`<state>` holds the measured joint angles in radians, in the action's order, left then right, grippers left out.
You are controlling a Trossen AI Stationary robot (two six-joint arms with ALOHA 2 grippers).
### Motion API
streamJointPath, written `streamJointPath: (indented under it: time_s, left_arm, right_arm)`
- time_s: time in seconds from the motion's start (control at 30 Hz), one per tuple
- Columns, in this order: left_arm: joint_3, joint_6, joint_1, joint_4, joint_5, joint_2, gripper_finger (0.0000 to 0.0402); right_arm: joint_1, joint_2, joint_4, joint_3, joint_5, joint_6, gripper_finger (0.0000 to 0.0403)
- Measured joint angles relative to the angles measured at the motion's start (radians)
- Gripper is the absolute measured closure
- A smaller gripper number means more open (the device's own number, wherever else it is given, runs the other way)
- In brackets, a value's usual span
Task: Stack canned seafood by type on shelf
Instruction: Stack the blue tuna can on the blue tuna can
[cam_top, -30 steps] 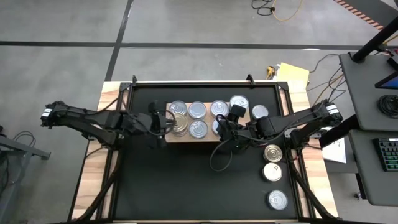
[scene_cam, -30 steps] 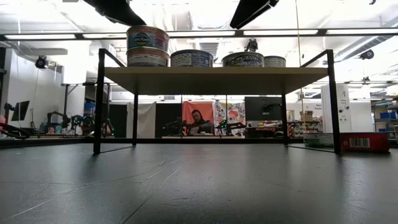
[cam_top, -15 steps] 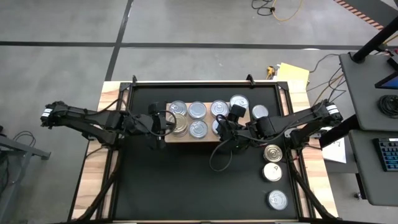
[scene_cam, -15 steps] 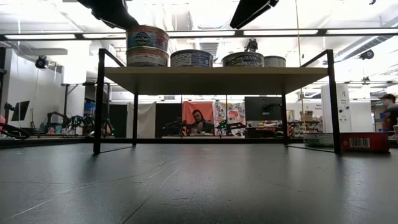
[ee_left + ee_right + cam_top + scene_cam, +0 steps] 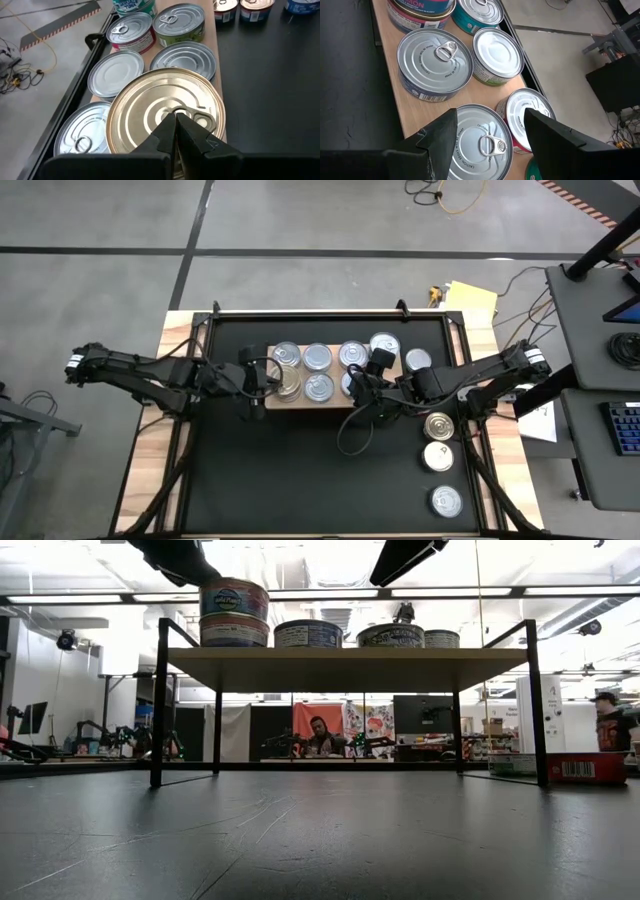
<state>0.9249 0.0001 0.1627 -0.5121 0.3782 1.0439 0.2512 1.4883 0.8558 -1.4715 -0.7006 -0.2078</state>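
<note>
Hovering shut, left hand (image 5: 176, 131) tops gold tin (image 5: 165, 112).

Tins (image 5: 317, 357) on shelf (image 5: 300, 399); one stacked at left end; three tins (image 5: 438, 456) on mat (image 5: 300, 470), right.

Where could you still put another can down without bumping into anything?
The black mat in front of the shelf lies bare across its left and middle; only its right side holds three loose cans. The shelf itself is crowded: cans nearly fill it, the shut left gripper at its left end and the open right gripper at its right.
</note>
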Motion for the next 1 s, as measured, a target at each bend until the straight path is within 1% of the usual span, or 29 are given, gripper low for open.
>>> streamJointPath:
  time_s: [0.37,0.6,0.87,1.0]
  left_arm:
    - [0.000,-0.006,0.000,0.001,-0.004,-0.009,0.0401]
    - [0.057,-0.002,0.000,-0.050,-0.009,-0.013,0.0401]
    - [0.084,0.030,0.001,-0.048,0.001,-0.014,0.0401]
    - [0.090,0.043,0.008,-0.045,0.005,-0.020,0.0401]
  right_arm:
    - [0.000,0.000,0.000,0.000,0.000,-0.001,0.0184]
    - [0.000,0.000,0.000,0.000,0.000,-0.001,0.0184]
    - [0.000,0.000,0.006,0.000,0.000,-0.002,0.0184]
    - [0.000,-0.003,0.052,0.000,0.001,-0.045,0.0184]
